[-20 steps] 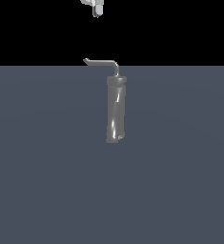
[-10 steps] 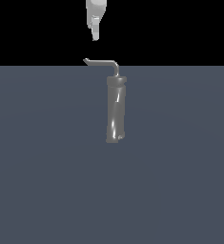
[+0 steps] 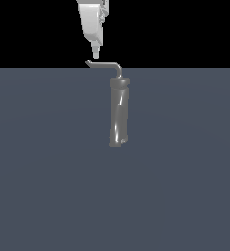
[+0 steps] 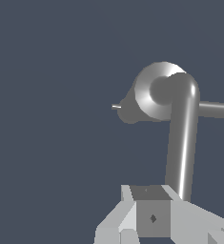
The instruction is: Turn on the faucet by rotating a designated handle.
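So you are in the approach step, judging by the exterior view: your gripper [image 3: 95, 53] hangs just above the free, upturned end of the handle [image 3: 104, 63] and looks a hair short of touching it. The handle runs from that tip toward the exterior view's right, bends down and enters the collar of the faucet [image 3: 119, 112], which stands upright well in front of the far edge of the dark grey floor [image 3: 48, 186]. From here the fingers read as one narrow point, so you cannot tell whether they are spread or pressed together.

Next, the wrist view looks down the faucet [image 4: 154, 97] end-on, with the handle [image 4: 182, 138] stretching from its collar toward the gripper [image 4: 151, 217]. The blocky fingers show down to their tips at the bottom, but the pincer's state stays unreadable.

Your next move, as I judge it, calls for a slight descent beside the handle's outer end, then a sideways sweep around the faucet's axis.

Count: one faucet, one handle, one gripper.
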